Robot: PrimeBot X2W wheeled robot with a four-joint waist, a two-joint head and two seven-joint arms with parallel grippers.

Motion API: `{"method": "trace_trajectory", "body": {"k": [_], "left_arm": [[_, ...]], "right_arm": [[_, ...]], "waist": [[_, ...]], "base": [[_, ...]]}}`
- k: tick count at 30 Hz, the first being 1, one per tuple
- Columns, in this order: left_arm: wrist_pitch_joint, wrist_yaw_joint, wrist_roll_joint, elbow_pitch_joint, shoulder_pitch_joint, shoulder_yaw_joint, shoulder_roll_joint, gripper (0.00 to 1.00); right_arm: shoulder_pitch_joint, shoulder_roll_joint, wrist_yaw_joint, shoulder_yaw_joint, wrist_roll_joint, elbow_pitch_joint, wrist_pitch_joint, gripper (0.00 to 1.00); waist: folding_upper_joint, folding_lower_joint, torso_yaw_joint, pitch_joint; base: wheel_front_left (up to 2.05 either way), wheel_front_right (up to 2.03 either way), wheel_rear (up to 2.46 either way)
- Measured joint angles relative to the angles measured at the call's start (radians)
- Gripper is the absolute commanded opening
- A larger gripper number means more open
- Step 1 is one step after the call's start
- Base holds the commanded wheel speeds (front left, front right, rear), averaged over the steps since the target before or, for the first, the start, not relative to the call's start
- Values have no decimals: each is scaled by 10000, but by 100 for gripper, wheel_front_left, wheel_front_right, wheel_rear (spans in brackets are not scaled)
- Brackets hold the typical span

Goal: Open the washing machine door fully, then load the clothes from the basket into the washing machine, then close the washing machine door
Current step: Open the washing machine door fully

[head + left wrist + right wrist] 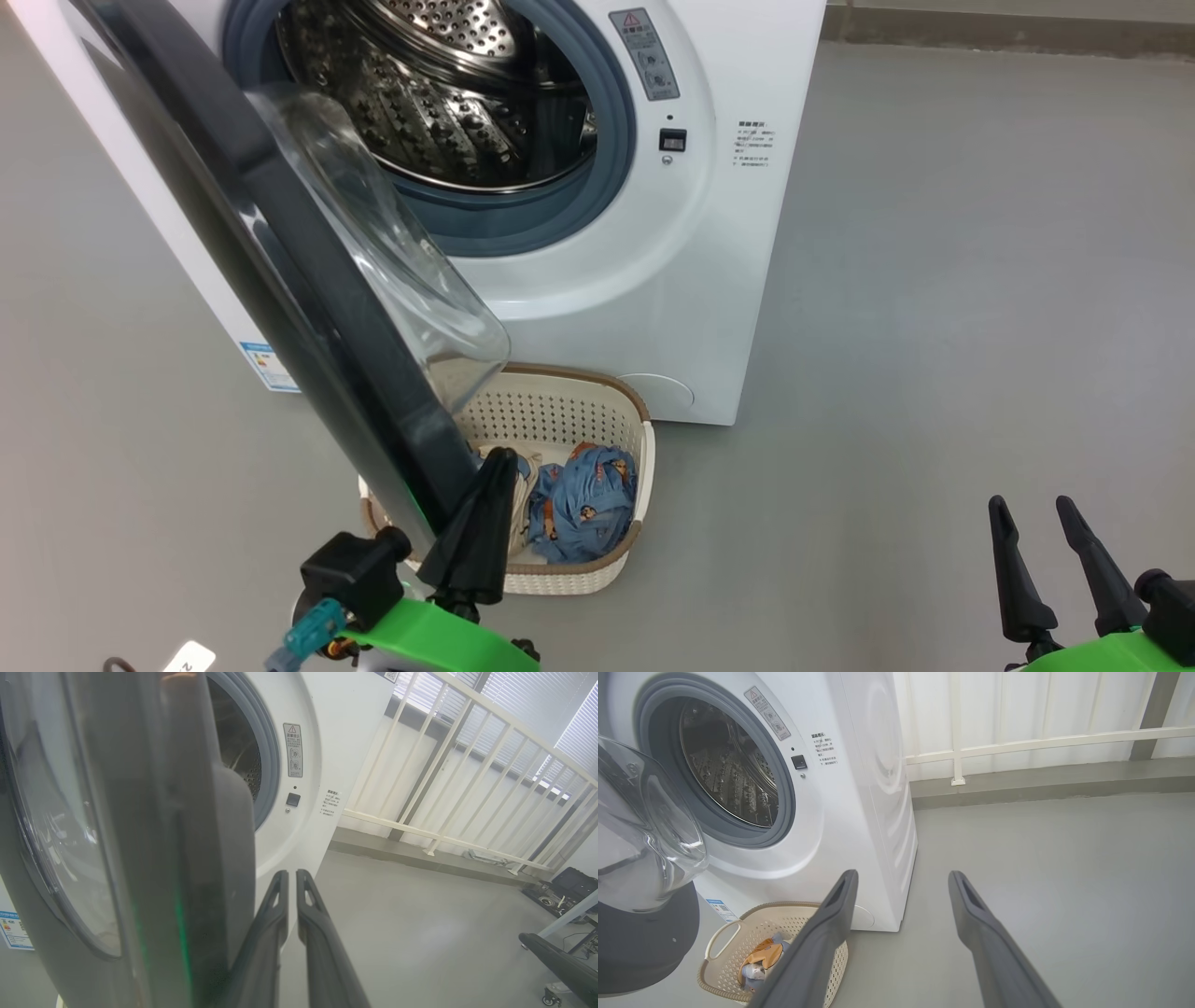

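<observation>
Pushing with fingers pressed together, we judge, invites a slip: our left gripper [499, 462] sits at seven o'clock in the head view, just beside the inner face of the washing machine door [308, 308], and we cannot tell whether it touches. If it slides off the glossy rim, the door could swing toward the drum [448, 93], or the fingers could drop into the basket [560, 411], which lies under the door with the clothes [583, 504] inside. The door stands half open, edge-on to us. Its long axis runs from eleven to five o'clock, and the glass bulge faces two o'clock. Our right gripper [1032, 509] rests at four o'clock, fingers spread wide, holding nothing.
</observation>
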Motion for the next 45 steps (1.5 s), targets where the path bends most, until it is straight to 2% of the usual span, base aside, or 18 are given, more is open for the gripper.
{"method": "trace_trajectory", "body": {"k": [24, 34, 45], "left_arm": [[-86, 15, -349, 458, -103, 236, 54, 0], [-65, 113, -349, 301, 125, 263, 384, 0], [104, 663, -405, -257, 735, 692, 917, 0]], "right_arm": [[14, -6, 0, 44, 2, -36, 0, 100], [14, -12, 0, 33, 2, -56, 0, 100], [214, -19, 0, 33, 0, -81, 0, 100]], "waist": [[0, -1, 545, -211], [0, -1, 1079, -179], [0, 0, 1747, -270]], "base": [[0, 0, 0], [0, 0, 0], [0, 0, 0]]}}
